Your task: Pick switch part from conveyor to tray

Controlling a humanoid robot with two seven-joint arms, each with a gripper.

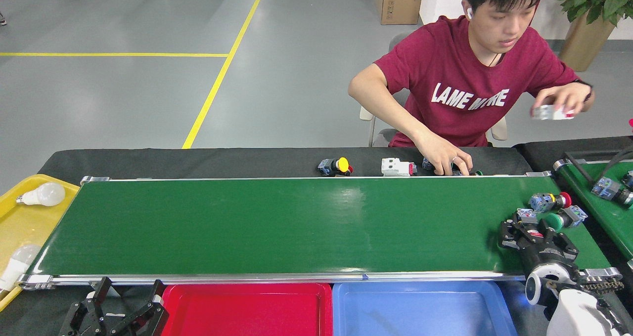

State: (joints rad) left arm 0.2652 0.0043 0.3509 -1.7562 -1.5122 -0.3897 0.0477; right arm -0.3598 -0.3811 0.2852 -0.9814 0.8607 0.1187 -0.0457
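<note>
Green conveyor [277,222] carried a red-capped switch [528,222] at the right gripper's [525,229] fingers, while the left gripper [118,309] sat spread.

The right gripper [525,225] covers most of a switch part [526,216] at the right end of the conveyor [277,222]; whether its fingers grip the part cannot be told. The left gripper [118,309] is cut off by the near edge, as are the red tray [242,296] and the blue tray [420,296]. The yellow tray [20,227] and a light bulb [15,266] run off the left edge. The second belt [601,202] is cut by the right edge. The white part [551,112] in the person's raised hand [561,98] is blurred. The other hand [445,158] hides small parts at the far rail.
</note>
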